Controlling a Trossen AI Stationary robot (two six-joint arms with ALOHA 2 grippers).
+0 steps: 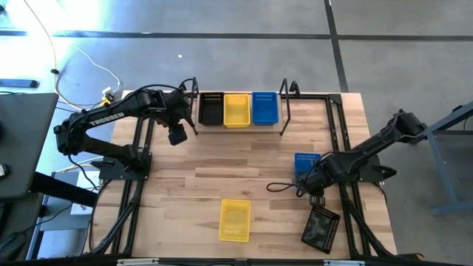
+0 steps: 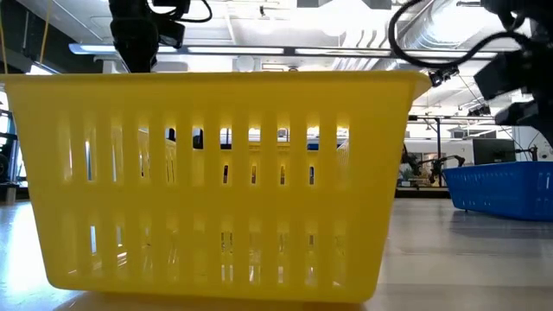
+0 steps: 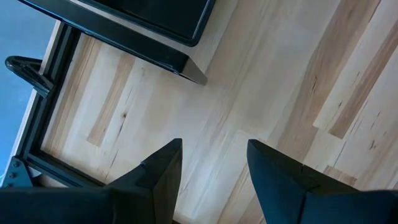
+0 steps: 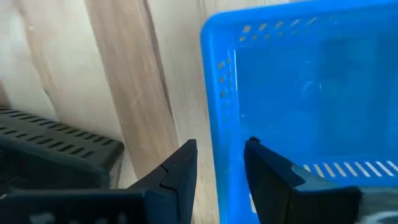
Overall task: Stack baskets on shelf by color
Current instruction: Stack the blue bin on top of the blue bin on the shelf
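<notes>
On the shelf point(image 1: 284, 111) at the table's far side, a black basket point(image 1: 211, 108), a yellow basket point(image 1: 236, 110) and a blue basket point(image 1: 264, 107) stand side by side. On the table lie a loose yellow basket point(image 1: 235, 219), a tilted black basket point(image 1: 321, 227) and a blue basket point(image 1: 305, 163). My right gripper point(image 4: 221, 165) is open at this blue basket's wall point(image 4: 221, 118), one finger inside and one outside; bare wood shows between the outer finger and the wall. My left gripper point(image 3: 214, 168) is open above bare table, near the shelf's left end.
The big black tabletop frame point(image 1: 134, 159) runs along both table sides under the arms. The loose yellow basket point(image 2: 216, 181) fills the low view; the blue one point(image 2: 505, 186) shows to its right. The black basket point(image 4: 56, 149) lies close beside my right gripper.
</notes>
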